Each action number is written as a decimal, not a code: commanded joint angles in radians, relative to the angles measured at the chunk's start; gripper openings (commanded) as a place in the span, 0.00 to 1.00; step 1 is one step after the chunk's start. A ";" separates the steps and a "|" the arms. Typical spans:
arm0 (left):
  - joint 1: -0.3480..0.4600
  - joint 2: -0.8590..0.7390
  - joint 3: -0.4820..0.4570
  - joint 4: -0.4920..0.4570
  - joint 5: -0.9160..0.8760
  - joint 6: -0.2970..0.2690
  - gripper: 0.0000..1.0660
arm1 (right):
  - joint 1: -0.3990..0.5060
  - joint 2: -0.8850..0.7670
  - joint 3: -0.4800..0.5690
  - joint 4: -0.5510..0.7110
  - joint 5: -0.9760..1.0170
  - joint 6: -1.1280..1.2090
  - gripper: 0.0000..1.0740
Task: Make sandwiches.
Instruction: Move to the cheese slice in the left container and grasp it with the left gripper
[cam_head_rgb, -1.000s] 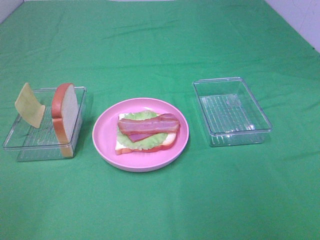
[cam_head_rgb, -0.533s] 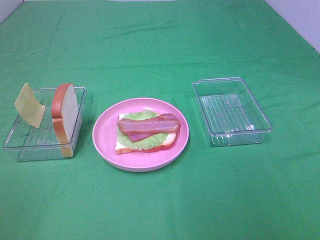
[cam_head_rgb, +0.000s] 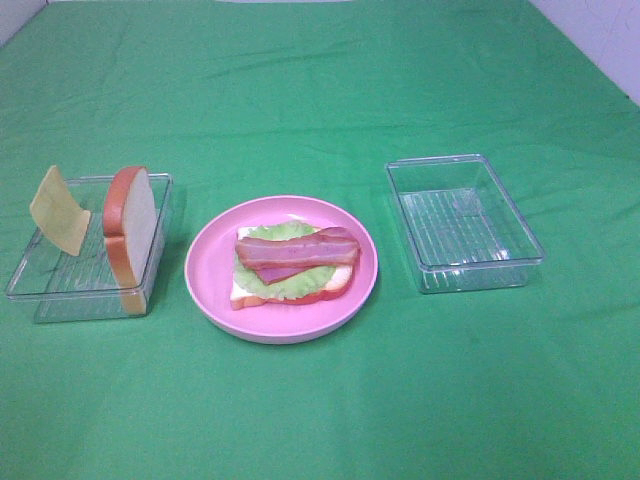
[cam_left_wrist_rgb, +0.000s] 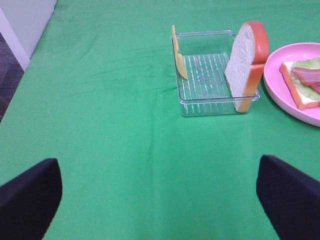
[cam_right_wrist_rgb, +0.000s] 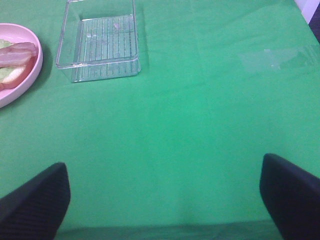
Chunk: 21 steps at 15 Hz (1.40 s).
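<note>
**High view.** Shows one sandwich half built on the pink plate (cam_head_rgb: 208, 285): bottom bread slice (cam_head_rgb: 243, 297) lying flat, lettuce leaf (cam_head_rgb: 290, 284) on it, bacon strips (cam_head_rgb: 297, 247) laid across the top. Shows neither gripper. Finds the cheese square (cam_head_rgb: 58, 211) propped upright at the end of the left tray (cam_head_rgb: 60, 295) away from the plate. Finds the second bread slice (cam_head_rgb: 133, 232) standing on edge at the tray end nearest the plate, apart from the cheese. Shows the right tray (cam_head_rgb: 466, 228) holding nothing visible.

**Left wrist view.** Frames the left gripper (cam_left_wrist_rgb: 160, 200) spread wide with nothing between its jaws, over bare green cloth (cam_left_wrist_rgb: 100, 125), short of the left tray. Looks toward the cheese and standing bread, with part of the plate just in frame.

**Right wrist view.** Frames the right gripper (cam_right_wrist_rgb: 165, 200) likewise wide apart and holding nothing, over cloth, back from the right tray.

**Progress.** Reads as somewhat past halfway: three layers placed, cheese and top slice not yet on the stack. Probably calls for the left arm next, given its place near that tray.
</note>
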 joint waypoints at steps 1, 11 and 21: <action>-0.001 -0.006 0.001 -0.006 -0.014 -0.004 0.96 | -0.005 -0.033 0.002 0.003 -0.014 -0.011 0.92; -0.001 0.002 0.001 0.046 -0.015 -0.006 0.96 | -0.005 -0.032 0.002 0.003 -0.014 -0.011 0.92; -0.001 0.614 -0.278 0.158 0.178 -0.079 0.96 | -0.005 -0.032 0.002 0.003 -0.014 -0.011 0.92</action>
